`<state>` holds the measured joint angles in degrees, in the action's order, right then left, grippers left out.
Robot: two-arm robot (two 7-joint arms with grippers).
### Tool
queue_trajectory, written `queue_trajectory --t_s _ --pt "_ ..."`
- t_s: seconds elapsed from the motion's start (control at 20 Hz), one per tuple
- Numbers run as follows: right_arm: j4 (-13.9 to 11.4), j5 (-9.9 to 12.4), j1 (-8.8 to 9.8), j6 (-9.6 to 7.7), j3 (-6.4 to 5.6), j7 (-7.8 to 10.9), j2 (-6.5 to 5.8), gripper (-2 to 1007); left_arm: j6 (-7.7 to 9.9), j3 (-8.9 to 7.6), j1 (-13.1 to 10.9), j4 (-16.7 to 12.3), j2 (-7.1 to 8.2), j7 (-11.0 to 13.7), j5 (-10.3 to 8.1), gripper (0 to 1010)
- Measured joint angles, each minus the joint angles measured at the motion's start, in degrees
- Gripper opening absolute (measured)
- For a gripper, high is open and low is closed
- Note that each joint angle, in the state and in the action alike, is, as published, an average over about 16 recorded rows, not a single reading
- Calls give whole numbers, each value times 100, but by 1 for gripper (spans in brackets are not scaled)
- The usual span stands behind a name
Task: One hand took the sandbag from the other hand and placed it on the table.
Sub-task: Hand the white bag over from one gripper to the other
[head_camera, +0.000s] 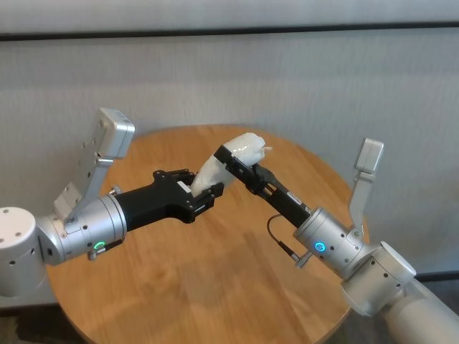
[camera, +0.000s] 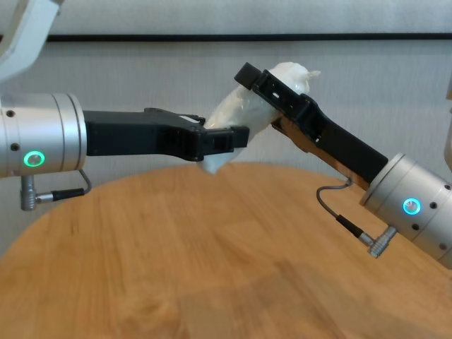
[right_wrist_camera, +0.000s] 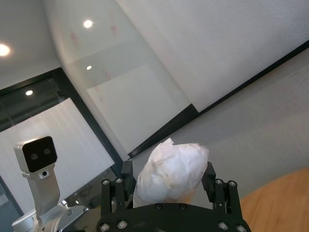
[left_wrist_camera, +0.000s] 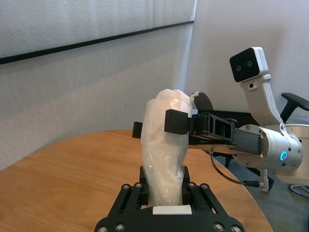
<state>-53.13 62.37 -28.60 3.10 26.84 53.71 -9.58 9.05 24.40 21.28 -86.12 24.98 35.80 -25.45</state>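
Observation:
The white sandbag [head_camera: 215, 168] hangs in the air above the far middle of the round wooden table [head_camera: 215, 287], tilted, tied tip uppermost. My left gripper [head_camera: 203, 185], with the green ring light, is shut on its lower end. My right gripper [head_camera: 237, 159], with the blue ring light, reaches in from the right with its fingers still open on both sides of the upper end. The left wrist view shows the sandbag [left_wrist_camera: 166, 150] upright between my left fingers, with the right gripper [left_wrist_camera: 159, 124] across it. The right wrist view shows the sandbag [right_wrist_camera: 171, 169] filling the right gripper [right_wrist_camera: 168, 170].
A grey wall runs close behind the table. An office chair [left_wrist_camera: 295, 101] stands beyond the table's right side. The table top [camera: 212, 247] below both arms carries nothing else.

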Motion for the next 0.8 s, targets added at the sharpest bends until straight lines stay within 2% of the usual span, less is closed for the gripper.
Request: queue_trajectory --t_s 0.45,0.8 --pt "-12 -1 8 5 -4 -4 -5 670 0 0 0 0 0 -2 0 379" --pt "-16 -1 11 7 -6 -7 -8 581 0 0 0 0 0 -1 0 379"
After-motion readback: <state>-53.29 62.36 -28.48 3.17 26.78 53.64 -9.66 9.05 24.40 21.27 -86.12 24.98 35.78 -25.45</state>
